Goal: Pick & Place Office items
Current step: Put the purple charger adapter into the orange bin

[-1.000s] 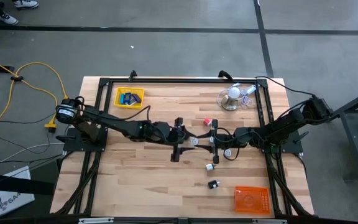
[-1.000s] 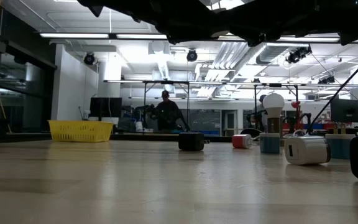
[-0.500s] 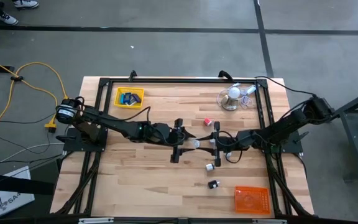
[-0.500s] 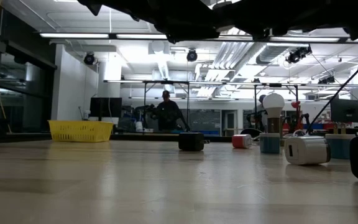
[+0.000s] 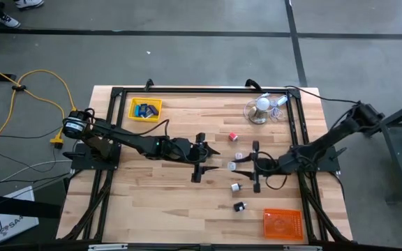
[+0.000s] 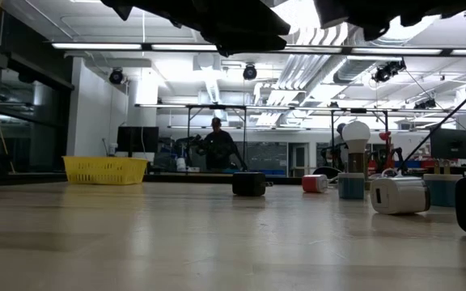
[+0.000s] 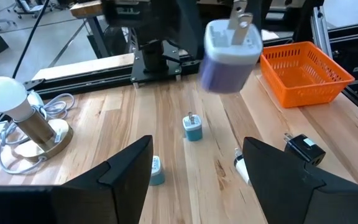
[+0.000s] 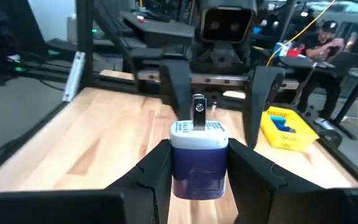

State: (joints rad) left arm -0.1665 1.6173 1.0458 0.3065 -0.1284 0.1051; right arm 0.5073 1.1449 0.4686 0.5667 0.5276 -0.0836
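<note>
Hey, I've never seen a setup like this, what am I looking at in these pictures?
Two robot arms work at a wooden table. One camera looks straight down, one sits at table height, and one rides on each wrist. The right gripper has its jaws shut on a small white-and-blue plug adapter, lifted above the table. The left gripper waits mid-table, jaws open. Lying around: a yellow tray with blue pieces, an orange tray, a bulb lamp and several small plugs.

Yellow tray [image 6: 104, 170] far left; black block [image 6: 249, 183], red bit [image 6: 315, 183], white adapter [image 6: 400, 195], possibly charger, right.
</note>
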